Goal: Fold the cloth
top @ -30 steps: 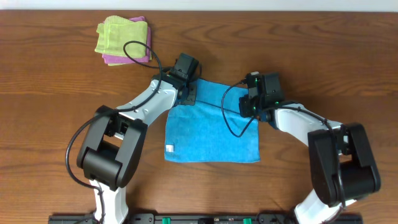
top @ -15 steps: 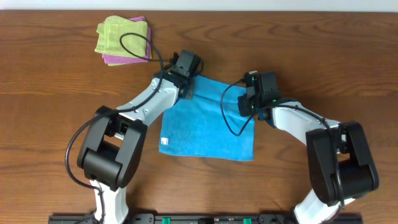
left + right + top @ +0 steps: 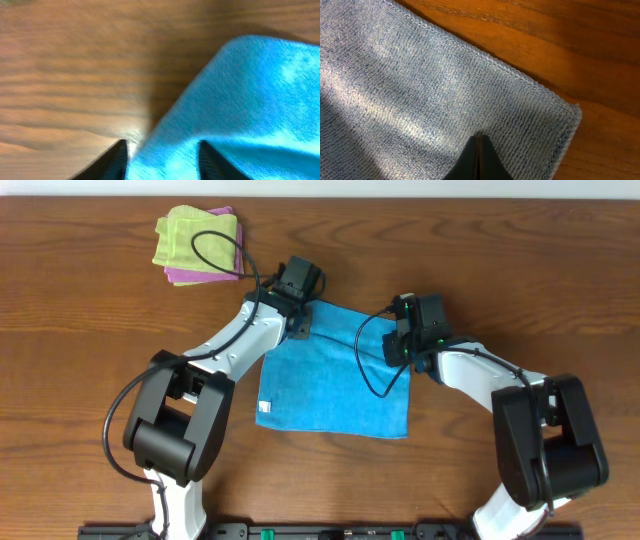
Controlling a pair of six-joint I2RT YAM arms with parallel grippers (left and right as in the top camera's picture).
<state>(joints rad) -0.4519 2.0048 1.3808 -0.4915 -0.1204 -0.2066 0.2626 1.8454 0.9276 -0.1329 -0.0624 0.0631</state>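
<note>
The sky-blue cloth (image 3: pixel 335 385) lies flat on the wooden table, skewed a little, with its white tag at the near left corner. My left gripper (image 3: pixel 298 330) hovers at the cloth's far left corner. In the left wrist view this gripper (image 3: pixel 161 145) is open, its dark fingertips (image 3: pixel 120 150) straddling the cloth (image 3: pixel 250 90) edge without pinching it. My right gripper (image 3: pixel 400 352) sits near the far right corner. Seen from the right wrist, this gripper (image 3: pixel 479 136) is shut, its tips pressed together on a small pucker of the cloth (image 3: pixel 420 90).
A folded light green cloth (image 3: pixel 198 238) rests on a pink one (image 3: pixel 185 277) at the far left of the table. Bare wood surrounds the blue cloth. A black cable loops from the right arm over the cloth's far part.
The cloth slid a little to the left. My left gripper opened and let go of the far left corner. The right gripper stayed shut.
</note>
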